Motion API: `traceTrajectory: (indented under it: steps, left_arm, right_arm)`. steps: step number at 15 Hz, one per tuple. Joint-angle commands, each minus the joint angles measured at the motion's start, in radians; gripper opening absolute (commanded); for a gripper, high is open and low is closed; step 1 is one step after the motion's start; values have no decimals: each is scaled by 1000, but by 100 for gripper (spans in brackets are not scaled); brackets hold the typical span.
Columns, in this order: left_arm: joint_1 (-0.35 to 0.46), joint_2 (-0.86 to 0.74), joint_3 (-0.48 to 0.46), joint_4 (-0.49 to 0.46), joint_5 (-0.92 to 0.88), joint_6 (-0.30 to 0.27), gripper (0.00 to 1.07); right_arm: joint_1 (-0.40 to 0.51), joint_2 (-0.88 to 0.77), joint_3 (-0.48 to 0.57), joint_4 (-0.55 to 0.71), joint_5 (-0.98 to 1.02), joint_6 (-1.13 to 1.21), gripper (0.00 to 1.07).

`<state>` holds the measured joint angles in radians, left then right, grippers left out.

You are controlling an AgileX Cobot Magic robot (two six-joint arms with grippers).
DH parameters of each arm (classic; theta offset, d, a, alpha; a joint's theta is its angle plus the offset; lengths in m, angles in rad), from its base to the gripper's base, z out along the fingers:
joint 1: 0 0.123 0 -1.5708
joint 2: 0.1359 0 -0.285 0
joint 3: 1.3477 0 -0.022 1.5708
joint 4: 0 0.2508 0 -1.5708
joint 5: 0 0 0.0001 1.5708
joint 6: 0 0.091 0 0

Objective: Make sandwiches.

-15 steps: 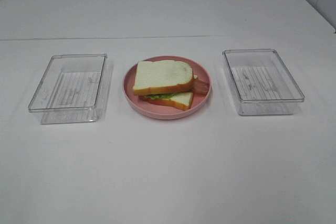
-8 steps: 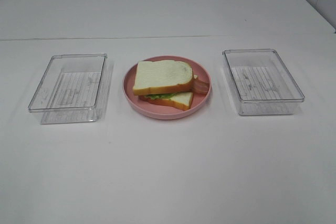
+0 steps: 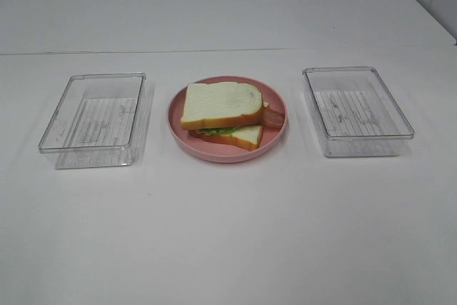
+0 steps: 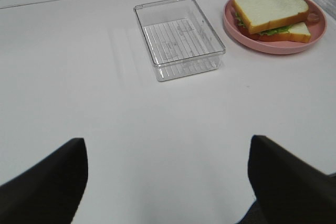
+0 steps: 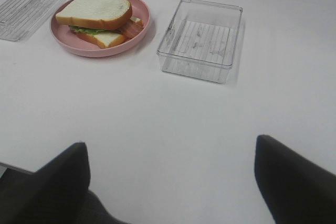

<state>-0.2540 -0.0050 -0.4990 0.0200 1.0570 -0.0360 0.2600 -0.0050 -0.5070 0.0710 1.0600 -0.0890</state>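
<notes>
One sandwich [image 3: 223, 112] lies on a round pink plate [image 3: 278, 101] at the table's middle: two white bread slices with orange-brown crust, green lettuce and a reddish bacon strip poking out between them. The sandwich [image 4: 273, 15] and plate [image 4: 231, 22] also show in the left wrist view, and the sandwich [image 5: 100, 18] on its plate [image 5: 142, 11] in the right wrist view. My left gripper [image 4: 168, 177] is open, far back from the plate with bare table between its fingers. My right gripper [image 5: 170, 182] is open too, equally far back. Neither arm shows in the high view.
An empty clear plastic tray [image 3: 94, 118] stands left of the plate, another clear tray [image 3: 355, 109] right of it. The left tray [image 4: 177, 36] lies ahead of my left gripper, the right tray [image 5: 202, 39] ahead of my right gripper. White table all around.
</notes>
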Motion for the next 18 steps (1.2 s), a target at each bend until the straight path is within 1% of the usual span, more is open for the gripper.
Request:
traceTrajectory:
  steps: [1,4,6,7,8,9,11,12,13,15,18]
  left_arm:
    - [-2,-19,1,4,-12,-3,79]
    - [46,-19,1,5,-12,-2,79]
    - [157,-19,1,5,-12,-2,79]
    - [278,-20,1,5,-12,-2,79]
    - [295,-20,1,5,-12,-2,79]
    - [320,-22,1,5,-12,-2,79]
    - [320,-23,1,5,-12,-2,79]
    - [320,-23,1,5,-12,-2,79]
    - [320,-21,1,5,-12,-2,79]
    - [320,-21,1,5,-12,-2,79]
    - [320,-22,1,1,-12,-2,79]
  right_arm:
    - [2,-10,3,0,1,-15,80]
    - [2,-10,3,1,1,-15,80]
    - [1,-10,3,5,1,-15,80]
    - [-31,-10,3,8,1,-15,80]
    - [-49,-10,3,8,1,-15,80]
    - [-96,-10,3,12,1,-15,80]
    - [-190,-10,3,12,1,-15,80]
    - [-208,-10,3,12,1,-15,80]
    - [-254,-10,3,12,1,-15,80]
    - [-275,-10,3,16,1,-15,80]
    - [-277,-11,3,23,1,-15,80]
